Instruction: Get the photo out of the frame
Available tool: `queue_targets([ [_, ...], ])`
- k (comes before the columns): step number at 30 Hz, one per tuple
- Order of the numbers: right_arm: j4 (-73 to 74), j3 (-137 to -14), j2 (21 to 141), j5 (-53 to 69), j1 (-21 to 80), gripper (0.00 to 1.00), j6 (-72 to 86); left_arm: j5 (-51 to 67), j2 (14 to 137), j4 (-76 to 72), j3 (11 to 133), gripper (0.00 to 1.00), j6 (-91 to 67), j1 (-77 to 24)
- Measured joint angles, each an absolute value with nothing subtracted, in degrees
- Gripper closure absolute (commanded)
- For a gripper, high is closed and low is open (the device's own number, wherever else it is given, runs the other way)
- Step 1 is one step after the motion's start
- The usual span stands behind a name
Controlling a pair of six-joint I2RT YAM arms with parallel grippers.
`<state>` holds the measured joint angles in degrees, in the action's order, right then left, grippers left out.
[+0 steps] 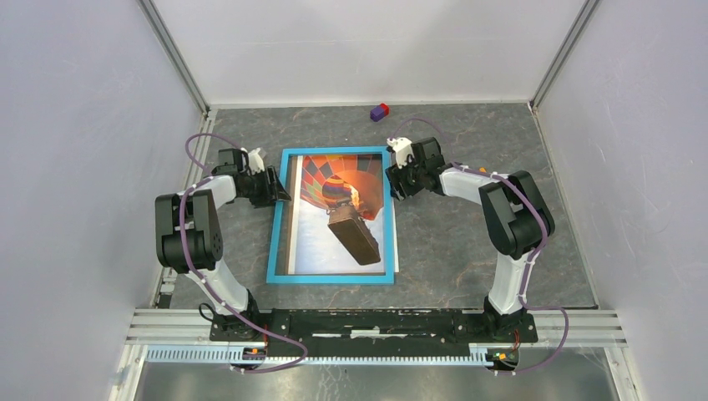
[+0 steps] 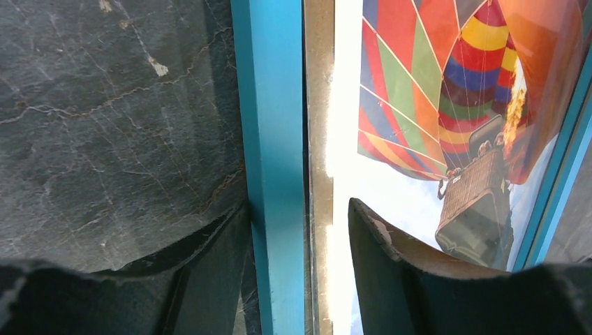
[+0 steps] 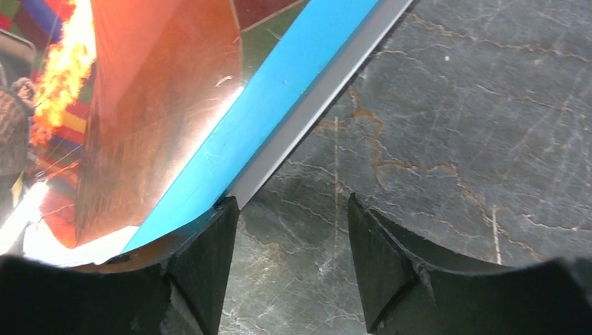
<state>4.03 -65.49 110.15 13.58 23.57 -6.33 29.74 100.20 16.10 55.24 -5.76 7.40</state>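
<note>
From above, we saw the frame (image 1: 331,278) flat mid-picture, the photo (image 1: 321,242) inside. Left wrist: left fingers (image 2: 202,286) stood spread across its blue edge. Right wrist: right fingers (image 3: 199,272) spread beside it. We thought: pinch softly, lift evenly.

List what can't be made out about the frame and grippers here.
- Back of the frame: hidden in every view, since it lies face up.
- Left gripper: in the left wrist view it straddles the frame edge, but contact is unclear.
</note>
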Motion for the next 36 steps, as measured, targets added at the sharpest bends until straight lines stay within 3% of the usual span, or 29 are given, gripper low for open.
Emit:
queue_targets([
  [5,4.8,-65.5,110.0,17.3,23.4,0.47,-6.5,29.6,100.2,16.0,55.2,0.39,-5.8,7.7],
  [13,5.8,-65.4,110.0,22.2,22.4,0.39,-6.0,29.6,100.2,16.0,55.2,0.37,-5.8,9.3],
  [26,6.8,-67.7,111.3,16.3,24.3,0.34,-6.1,25.9,99.2,16.1,55.2,0.35,-5.8,10.6],
  [36,7.3,-66.7,110.6,27.3,19.4,0.42,-5.1,25.6,99.1,16.1,55.2,0.36,-5.8,10.6],
])
